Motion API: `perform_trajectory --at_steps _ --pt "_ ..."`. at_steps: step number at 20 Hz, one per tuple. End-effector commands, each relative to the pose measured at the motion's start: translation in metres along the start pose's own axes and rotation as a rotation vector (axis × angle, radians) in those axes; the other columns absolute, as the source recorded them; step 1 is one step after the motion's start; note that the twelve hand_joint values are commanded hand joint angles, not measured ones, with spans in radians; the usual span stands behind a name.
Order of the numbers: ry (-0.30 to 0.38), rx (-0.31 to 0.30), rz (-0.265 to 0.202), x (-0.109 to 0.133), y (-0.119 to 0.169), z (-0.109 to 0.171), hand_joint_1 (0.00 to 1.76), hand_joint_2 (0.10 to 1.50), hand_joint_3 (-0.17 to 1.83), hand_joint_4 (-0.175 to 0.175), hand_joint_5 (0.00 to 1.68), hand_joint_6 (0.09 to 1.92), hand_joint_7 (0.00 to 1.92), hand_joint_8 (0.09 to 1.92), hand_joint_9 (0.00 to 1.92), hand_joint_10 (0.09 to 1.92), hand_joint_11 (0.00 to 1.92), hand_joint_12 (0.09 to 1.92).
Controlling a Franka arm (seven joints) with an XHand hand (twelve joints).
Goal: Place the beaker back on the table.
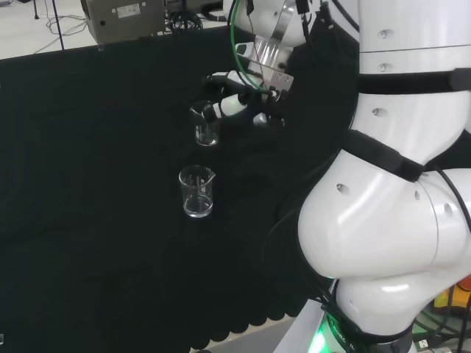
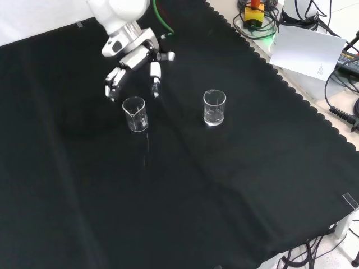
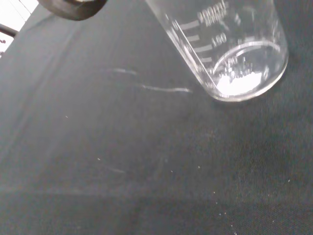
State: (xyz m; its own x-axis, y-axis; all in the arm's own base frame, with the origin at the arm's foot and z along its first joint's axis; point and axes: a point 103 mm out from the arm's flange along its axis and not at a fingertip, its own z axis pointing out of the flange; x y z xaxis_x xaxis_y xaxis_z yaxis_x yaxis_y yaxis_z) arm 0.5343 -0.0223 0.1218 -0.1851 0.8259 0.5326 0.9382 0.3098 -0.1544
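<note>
In the front view, the nearest piece of ware is a clear beaker (image 2: 214, 107) standing alone on the black cloth (image 2: 185, 202), at about three o'clock from a second beaker (image 2: 135, 114), the two well apart. That second beaker, the one the task seems to concern, stands upright on the cloth, and the wrist view shows its base (image 3: 244, 78) flat against the fabric. Farther back, at about twelve o'clock from it, hangs the hand (image 2: 134, 61), its fingers (image 2: 155, 75) pointing down, spread and relaxed, gripping nothing; whether a fingertip touches the rim cannot be told. In the head view the hand (image 1: 246, 99) sits at about two o'clock from that beaker (image 1: 207, 123), very near its lip. The placing looks done, so the risk is in the retreat: a finger that drags sideways or catches the rim could tip the light glass over or slide it toward its neighbour. A straight lift away would likely avoid this.
</note>
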Motion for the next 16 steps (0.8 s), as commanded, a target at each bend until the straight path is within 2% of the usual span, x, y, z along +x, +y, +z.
perform_trajectory --at_steps 1,11,16 --pt "-0.037 -0.057 0.030 0.018 -0.053 -0.040 0.70 0.85 -0.17 -0.095 0.16 0.09 0.00 0.33 0.00 0.80 0.00 1.26" --pt "-0.100 -0.110 0.094 0.046 -0.126 -0.076 0.69 0.86 -0.17 -0.093 0.16 0.09 0.00 0.46 0.01 0.84 0.00 1.28" --pt "-0.120 -0.127 0.116 0.059 -0.149 -0.084 0.69 0.87 -0.17 -0.092 0.17 0.09 0.00 0.54 0.02 0.85 0.00 1.28"
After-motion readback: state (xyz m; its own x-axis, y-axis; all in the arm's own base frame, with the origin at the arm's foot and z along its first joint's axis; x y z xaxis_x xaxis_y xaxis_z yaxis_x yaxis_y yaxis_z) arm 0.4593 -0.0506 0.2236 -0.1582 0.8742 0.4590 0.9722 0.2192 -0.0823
